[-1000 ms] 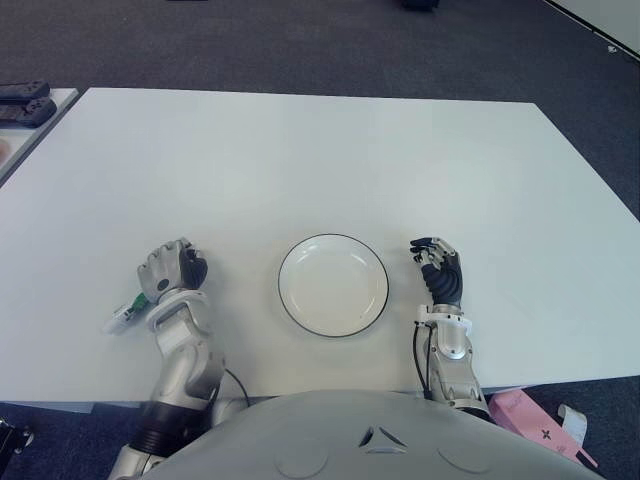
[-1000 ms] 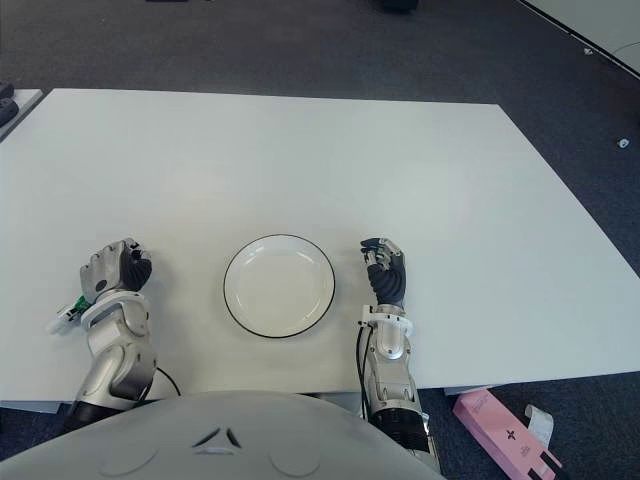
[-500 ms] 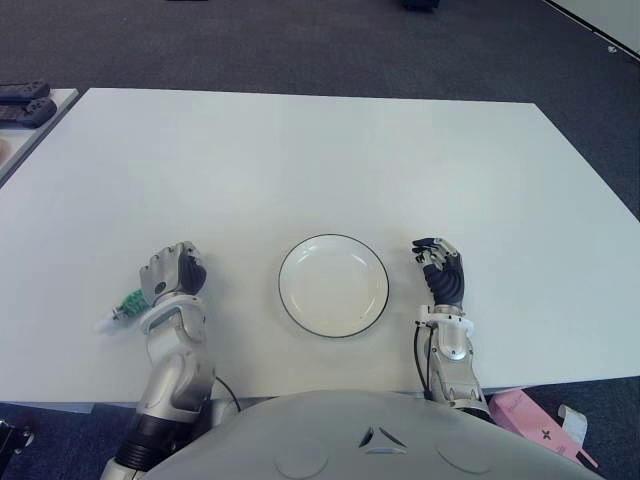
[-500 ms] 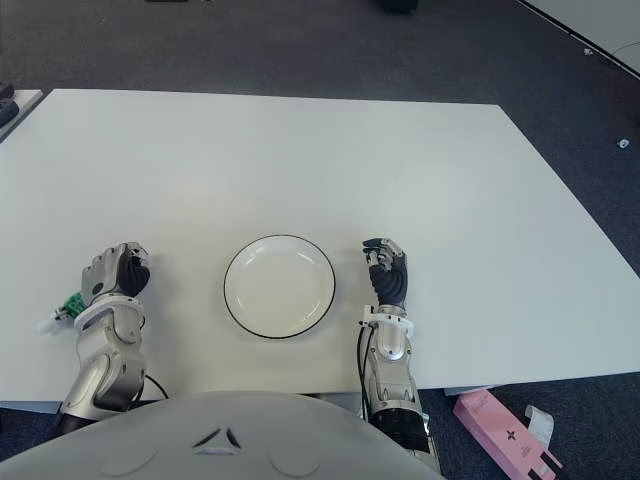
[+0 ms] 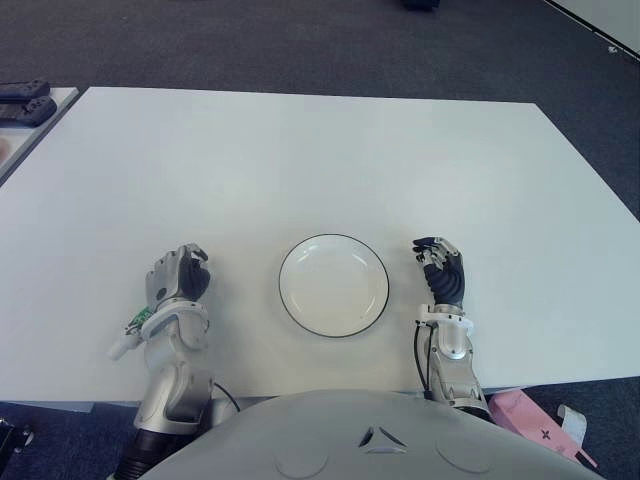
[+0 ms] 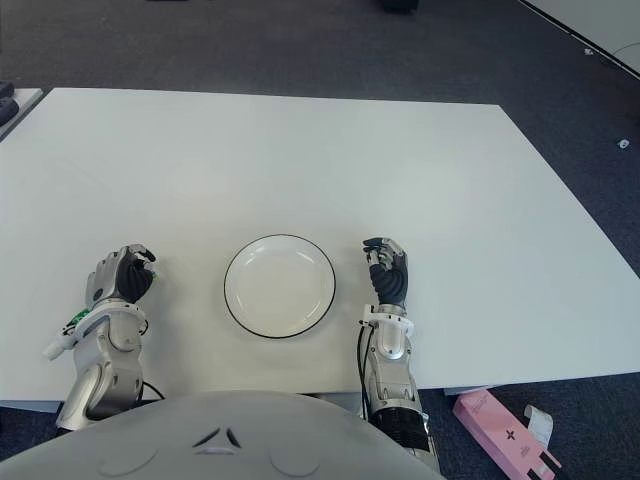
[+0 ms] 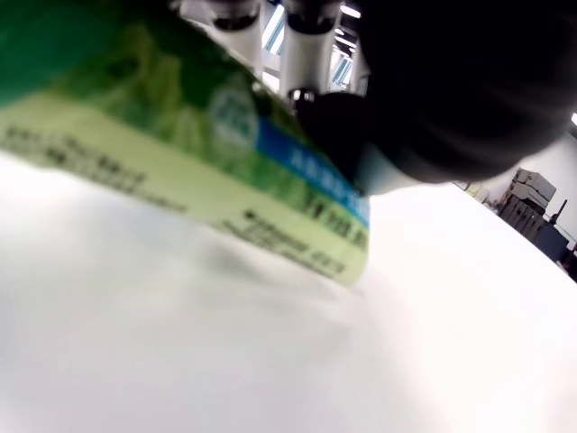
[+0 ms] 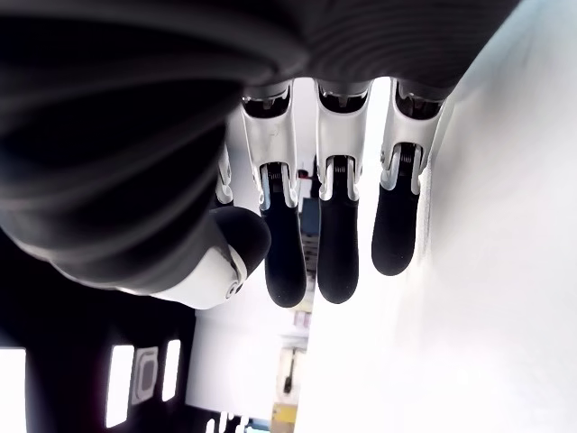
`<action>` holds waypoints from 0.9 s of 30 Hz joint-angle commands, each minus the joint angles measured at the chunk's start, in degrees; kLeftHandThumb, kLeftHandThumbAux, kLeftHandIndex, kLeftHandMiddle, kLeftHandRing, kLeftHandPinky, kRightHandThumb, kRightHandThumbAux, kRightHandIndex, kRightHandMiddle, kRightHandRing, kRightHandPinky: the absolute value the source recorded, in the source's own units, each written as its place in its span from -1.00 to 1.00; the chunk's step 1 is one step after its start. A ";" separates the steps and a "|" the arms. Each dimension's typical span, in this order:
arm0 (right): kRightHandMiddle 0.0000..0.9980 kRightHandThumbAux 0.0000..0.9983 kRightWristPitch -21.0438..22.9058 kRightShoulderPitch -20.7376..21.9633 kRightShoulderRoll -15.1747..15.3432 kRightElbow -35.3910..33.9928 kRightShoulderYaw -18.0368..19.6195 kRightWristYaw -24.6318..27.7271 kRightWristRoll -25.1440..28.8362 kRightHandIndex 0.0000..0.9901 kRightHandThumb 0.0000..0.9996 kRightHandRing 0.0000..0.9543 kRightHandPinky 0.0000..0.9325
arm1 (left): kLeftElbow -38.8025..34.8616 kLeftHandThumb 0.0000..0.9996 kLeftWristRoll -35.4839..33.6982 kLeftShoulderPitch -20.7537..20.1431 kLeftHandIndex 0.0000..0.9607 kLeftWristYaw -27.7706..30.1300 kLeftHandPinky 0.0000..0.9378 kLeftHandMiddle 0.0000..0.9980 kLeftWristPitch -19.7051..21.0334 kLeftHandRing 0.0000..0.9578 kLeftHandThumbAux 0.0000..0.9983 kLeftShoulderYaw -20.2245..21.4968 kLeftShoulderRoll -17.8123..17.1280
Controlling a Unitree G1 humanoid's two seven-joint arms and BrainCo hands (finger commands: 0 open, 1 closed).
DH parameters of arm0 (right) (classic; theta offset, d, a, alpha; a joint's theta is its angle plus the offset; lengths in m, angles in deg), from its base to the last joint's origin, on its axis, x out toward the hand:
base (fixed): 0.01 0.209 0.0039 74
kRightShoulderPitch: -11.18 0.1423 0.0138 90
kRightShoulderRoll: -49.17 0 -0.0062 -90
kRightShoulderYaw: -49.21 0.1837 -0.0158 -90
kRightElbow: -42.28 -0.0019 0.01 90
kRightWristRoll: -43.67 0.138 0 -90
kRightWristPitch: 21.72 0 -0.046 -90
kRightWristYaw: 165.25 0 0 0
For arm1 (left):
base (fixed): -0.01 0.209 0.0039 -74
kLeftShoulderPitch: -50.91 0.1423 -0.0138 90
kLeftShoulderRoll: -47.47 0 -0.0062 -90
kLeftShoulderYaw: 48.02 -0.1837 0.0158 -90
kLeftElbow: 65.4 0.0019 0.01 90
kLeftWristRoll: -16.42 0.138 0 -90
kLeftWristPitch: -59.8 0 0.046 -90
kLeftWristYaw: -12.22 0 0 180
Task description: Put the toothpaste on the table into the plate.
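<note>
Toothpaste [image 5: 128,333]: green-and-white tube lying on the table [image 5: 300,160] near its left front edge, partly under the left hand [image 5: 176,283], whose fingers are closing on it. Probably light, soft-walled and smooth; best pinched across its stiffer mid-body. Plate [image 5: 333,285]: empty, to the right. Right hand [image 5: 442,270]: beyond the plate's right rim, fingers relaxed, holding nothing.

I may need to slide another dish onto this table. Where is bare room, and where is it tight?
The table is bare beyond the plate across its far half, and along the right edge past the right hand. Tight spots: the near strip, where the left hand with the toothpaste and the right hand flank the plate.
</note>
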 commanded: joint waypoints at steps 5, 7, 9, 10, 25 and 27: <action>-0.13 0.47 0.88 -0.23 -0.34 1.22 0.14 -0.28 -0.01 -0.15 0.45 -0.14 -0.12 | 1.57 0.42 -0.58 2.16 -0.09 -5.46 0.80 0.71 -5.50 0.77 0.42 -1.87 0.18; -0.13 0.47 0.98 -0.14 -0.36 1.29 0.17 -0.44 -0.11 -0.15 0.45 -0.14 -0.12 | 1.04 0.42 -0.06 2.22 -0.09 -6.72 0.81 0.71 -6.73 0.77 0.42 -1.93 -0.25; -0.13 0.47 0.99 -0.09 -0.37 1.32 0.16 -0.56 -0.20 -0.15 0.45 -0.14 -0.11 | 0.74 0.42 0.39 2.28 -0.09 -7.43 0.82 0.72 -7.55 0.78 0.43 -1.99 -0.62; -0.13 0.47 1.00 -0.08 -0.38 1.31 0.12 -0.61 -0.25 -0.15 0.45 -0.14 -0.11 | 0.29 0.42 0.73 2.29 -0.09 -7.79 0.82 0.72 -8.06 0.78 0.43 -2.04 -0.90; -0.13 0.47 0.84 0.44 -0.54 1.71 -0.17 -0.77 -0.32 -0.15 0.45 -0.14 -0.13 | -4.41 0.41 5.89 1.34 -0.09 -9.61 0.82 0.74 -14.14 0.79 0.43 -1.59 -4.94; -0.13 0.47 0.97 0.56 -0.61 1.83 -0.21 -0.86 -0.39 -0.15 0.45 -0.14 -0.13 | -5.22 0.41 6.35 1.13 -0.09 -9.87 0.83 0.75 -15.41 0.80 0.43 -0.71 -6.13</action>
